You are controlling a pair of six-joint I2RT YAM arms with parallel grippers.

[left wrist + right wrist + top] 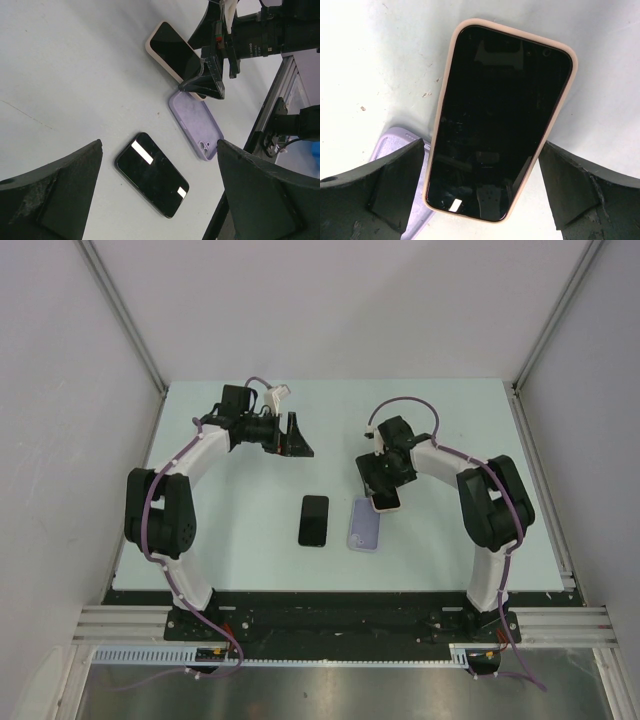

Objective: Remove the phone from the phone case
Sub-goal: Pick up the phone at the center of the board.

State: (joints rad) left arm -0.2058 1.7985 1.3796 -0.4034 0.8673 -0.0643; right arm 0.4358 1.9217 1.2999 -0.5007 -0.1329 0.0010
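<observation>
Right wrist: cased phone (500,120) beneath right gripper (485,187)

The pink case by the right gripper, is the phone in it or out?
In. The phone fills the pink case, whose rim frames its black screen on every side.

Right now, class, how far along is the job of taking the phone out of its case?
Done, apparently: a bare black phone lies beside an empty purple case. In hand: the right gripper, open, hovers over the pink-cased phone, not gripping. To do: that phone is in its case; the left gripper stands open, apart.
</observation>
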